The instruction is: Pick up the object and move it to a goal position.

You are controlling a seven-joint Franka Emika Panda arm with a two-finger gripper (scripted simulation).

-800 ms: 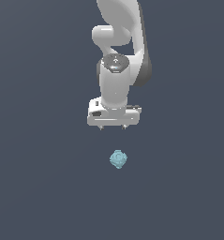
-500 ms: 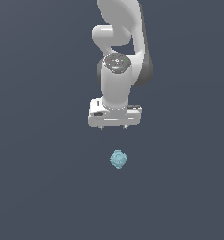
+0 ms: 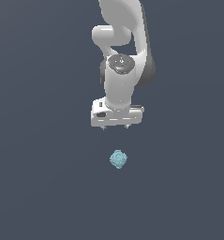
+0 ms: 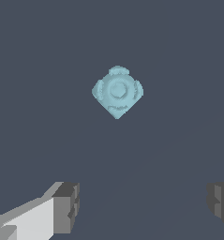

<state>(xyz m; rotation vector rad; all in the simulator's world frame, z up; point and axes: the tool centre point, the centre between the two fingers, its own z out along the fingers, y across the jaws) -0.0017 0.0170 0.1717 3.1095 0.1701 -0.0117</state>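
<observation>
The object (image 3: 118,159) is a small lumpy pale cyan-blue lump lying on the dark grey floor. It also shows in the wrist view (image 4: 117,91), apart from both fingers. My white gripper (image 3: 115,127) hangs above the floor, a little way behind the object in the exterior view. Its jaws stand wide apart and hold nothing. In the wrist view the two grey fingertips (image 4: 69,206) show at the picture's edge, with bare floor between them, and the gripper (image 4: 144,204) is open.
The white arm (image 3: 125,56) rises behind the gripper. The floor (image 3: 43,178) is a plain dark grey surface all round.
The gripper has shifted very slightly toward the object. The object has not moved.
</observation>
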